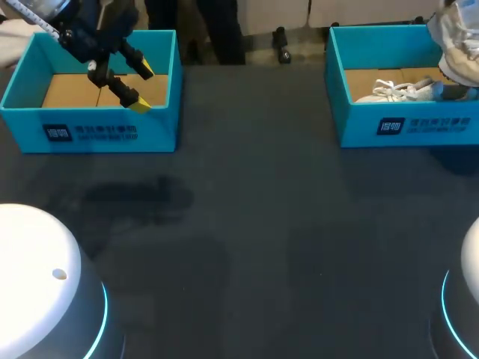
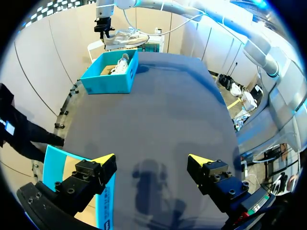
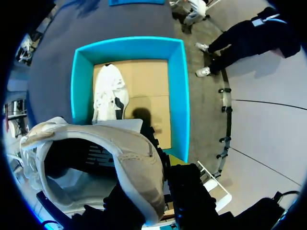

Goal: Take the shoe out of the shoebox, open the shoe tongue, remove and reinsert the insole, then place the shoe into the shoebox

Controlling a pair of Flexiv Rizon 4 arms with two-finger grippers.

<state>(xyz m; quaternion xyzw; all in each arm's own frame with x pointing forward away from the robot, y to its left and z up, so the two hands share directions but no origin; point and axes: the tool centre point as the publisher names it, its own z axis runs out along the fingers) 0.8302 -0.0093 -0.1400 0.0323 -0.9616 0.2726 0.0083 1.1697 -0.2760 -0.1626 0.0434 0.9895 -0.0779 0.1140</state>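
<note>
A white shoe (image 1: 458,43) hangs above the right blue shoebox (image 1: 404,126), and my right gripper (image 3: 158,178) is shut on its heel wall (image 3: 139,177), one finger inside and one outside. In the right wrist view the shoe's dark opening (image 3: 81,160) faces the camera, with the box floor (image 3: 148,96) below. A second white shoe (image 1: 391,91) lies in that box, by its left wall (image 3: 109,93). My left gripper (image 1: 141,87) hovers open over the left blue shoebox (image 1: 90,129) and holds nothing; its yellow fingertips (image 2: 104,158) stand wide apart.
The left shoebox shows only its brown cardboard floor (image 1: 67,91). Dark table (image 1: 254,224) stretches between the two boxes. The two white robot bases (image 1: 37,284) stand at the near corners.
</note>
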